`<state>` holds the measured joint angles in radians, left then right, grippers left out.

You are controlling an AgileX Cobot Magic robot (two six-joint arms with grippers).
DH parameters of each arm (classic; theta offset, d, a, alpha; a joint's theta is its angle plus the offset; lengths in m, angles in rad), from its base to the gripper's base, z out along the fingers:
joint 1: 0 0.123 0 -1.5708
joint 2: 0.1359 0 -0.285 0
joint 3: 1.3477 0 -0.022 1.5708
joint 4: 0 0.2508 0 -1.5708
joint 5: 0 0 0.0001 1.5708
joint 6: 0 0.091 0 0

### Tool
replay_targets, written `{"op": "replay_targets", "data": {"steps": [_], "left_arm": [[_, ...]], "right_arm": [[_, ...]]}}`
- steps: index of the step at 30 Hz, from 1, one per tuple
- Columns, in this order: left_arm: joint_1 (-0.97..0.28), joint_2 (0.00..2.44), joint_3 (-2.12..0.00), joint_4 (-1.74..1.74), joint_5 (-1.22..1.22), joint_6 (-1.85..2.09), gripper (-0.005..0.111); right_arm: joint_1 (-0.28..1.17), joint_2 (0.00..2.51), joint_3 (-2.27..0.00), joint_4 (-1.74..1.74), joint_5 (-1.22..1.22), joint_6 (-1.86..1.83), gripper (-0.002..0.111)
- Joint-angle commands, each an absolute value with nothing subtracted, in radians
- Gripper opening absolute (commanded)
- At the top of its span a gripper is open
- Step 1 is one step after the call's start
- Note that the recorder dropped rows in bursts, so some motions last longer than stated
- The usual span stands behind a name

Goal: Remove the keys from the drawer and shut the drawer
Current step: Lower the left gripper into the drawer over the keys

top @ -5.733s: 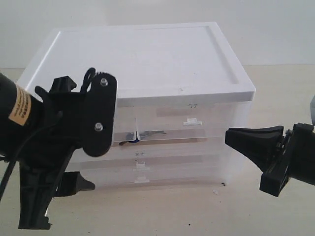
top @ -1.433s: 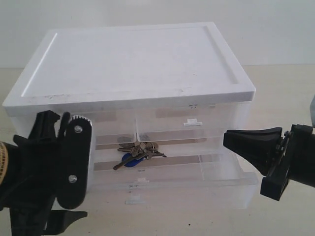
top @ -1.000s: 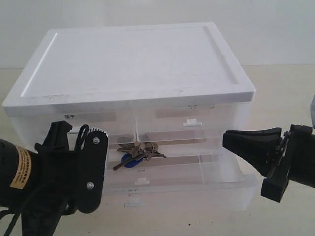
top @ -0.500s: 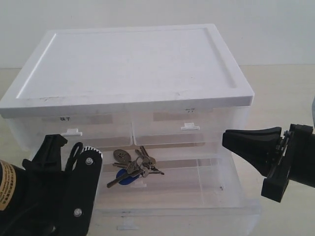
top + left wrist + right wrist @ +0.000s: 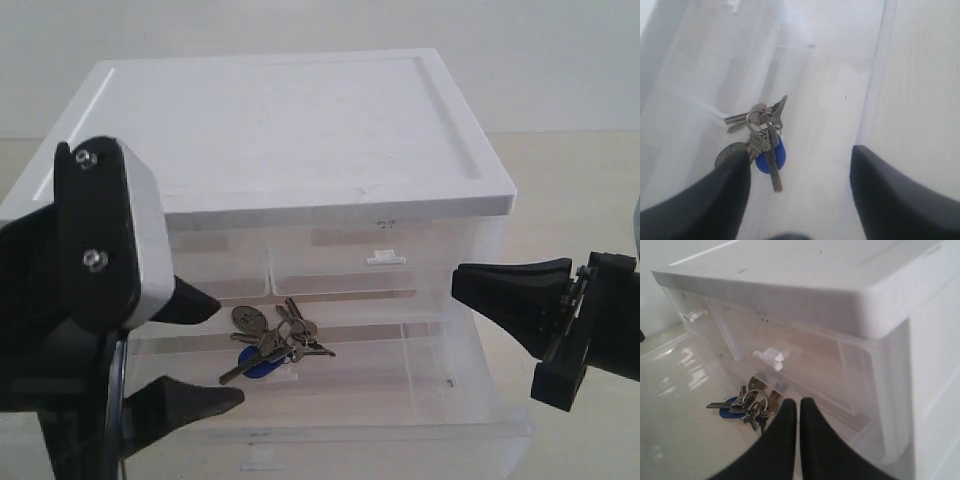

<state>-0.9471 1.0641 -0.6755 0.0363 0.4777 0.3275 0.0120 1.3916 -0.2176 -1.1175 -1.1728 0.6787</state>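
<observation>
Keys (image 5: 272,343) lay on the floor of the open clear drawer (image 5: 420,432), toward its back edge and about midway across, the blue tag under the bunch. The left gripper (image 5: 228,350) hung over them with its jaws spread wide, grasping nothing, one finger (image 5: 730,185) just beside the bunch. The right gripper (image 5: 457,282) stood off the drawer's right side, clenched shut and empty.

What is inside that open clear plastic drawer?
A bunch of silver keys on a ring, with a round blue tag. Left of them, the black left pincer covers part of the drawer.
</observation>
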Motion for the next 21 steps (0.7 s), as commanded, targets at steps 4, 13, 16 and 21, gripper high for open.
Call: {"op": "replay_targets", "data": {"steps": [4, 13, 16, 21], "left_arm": [[-0.953, 1.242, -0.775, 0.045, 0.470, 0.238, 0.059], [-0.953, 1.439, -0.795, 0.284, 0.389, 0.030, 0.059], [-0.953, 1.466, -0.795, 0.416, 0.376, -0.128, 0.059], [-0.953, 1.516, -0.795, 0.449, 0.362, -0.180, 0.059]], "right_arm": [[0.009, 1.393, -0.220, -1.121, -1.181, 0.672, 0.000], [0.009, 1.393, -0.220, -1.122, -1.200, 0.672, 0.000], [0.009, 1.393, -0.220, -1.122, -1.200, 0.672, 0.000], [0.009, 1.393, -0.220, -1.135, -1.200, 0.681, 0.000]]}}
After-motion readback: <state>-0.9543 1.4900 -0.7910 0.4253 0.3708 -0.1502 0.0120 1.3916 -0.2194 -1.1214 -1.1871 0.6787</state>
